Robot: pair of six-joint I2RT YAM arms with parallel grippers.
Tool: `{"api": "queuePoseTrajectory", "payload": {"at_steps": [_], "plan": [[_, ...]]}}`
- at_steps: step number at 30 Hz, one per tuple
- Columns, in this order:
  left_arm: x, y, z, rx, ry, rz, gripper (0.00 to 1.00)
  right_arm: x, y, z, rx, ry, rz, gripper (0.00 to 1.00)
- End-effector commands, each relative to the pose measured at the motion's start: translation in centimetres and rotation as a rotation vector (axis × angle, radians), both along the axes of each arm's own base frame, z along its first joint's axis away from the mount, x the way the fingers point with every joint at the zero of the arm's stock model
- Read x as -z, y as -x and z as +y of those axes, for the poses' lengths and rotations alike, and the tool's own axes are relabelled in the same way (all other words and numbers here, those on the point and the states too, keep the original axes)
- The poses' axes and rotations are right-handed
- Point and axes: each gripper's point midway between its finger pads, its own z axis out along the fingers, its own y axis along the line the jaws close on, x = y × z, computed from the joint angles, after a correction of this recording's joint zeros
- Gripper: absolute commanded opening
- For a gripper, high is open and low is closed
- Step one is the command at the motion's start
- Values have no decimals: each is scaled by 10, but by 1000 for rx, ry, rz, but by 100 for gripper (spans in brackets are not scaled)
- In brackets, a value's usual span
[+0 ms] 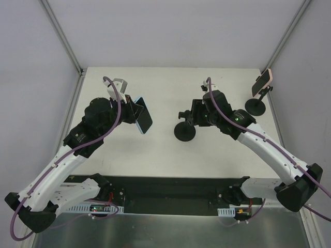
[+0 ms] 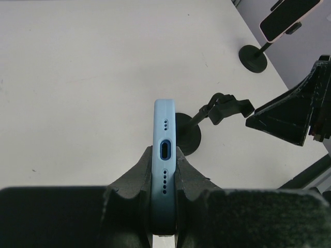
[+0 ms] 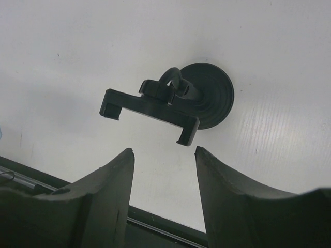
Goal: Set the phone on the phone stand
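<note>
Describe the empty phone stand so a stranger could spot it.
On the white table, look near the middle, by the right gripper. The black stand there has a round base and a bare clamp; the other stand, far right, holds a pink phone.

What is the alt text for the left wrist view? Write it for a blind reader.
The left gripper is shut on a light blue phone held edge-on, its charging port facing the camera. Beyond it on the white table stands an empty black phone stand, and farther off a second stand holds a pink phone.
</note>
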Motion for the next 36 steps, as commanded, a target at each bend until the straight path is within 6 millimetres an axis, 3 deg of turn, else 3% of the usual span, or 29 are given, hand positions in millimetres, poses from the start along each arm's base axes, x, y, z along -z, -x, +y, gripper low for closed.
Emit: {"api": "queuePoseTrajectory", "payload": {"at_steps": [1,9,17,23,26,32,34,36], "plan": [[-32,-3,-13,59,47,-93,0,-5,-5,-4,39,54,3,52],[-31,-5,-25,119,36,-94,0,0,-13,0,37,149,-11,37],[-30,-5,-29,141,28,-101,0,4,-21,1,34,215,-14,34],[-28,-4,-37,181,29,-96,0,1,-26,-1,32,243,-42,28],[-28,-2,-43,219,34,-97,0,3,-26,3,2,248,-40,20],[-43,28,-77,497,93,-153,0,4,-23,6,-66,244,-62,1],[-54,48,-91,654,135,-201,0,0,-21,10,-104,230,-85,1],[-53,55,-99,727,157,-211,0,2,-20,11,-144,237,-97,1]]}}
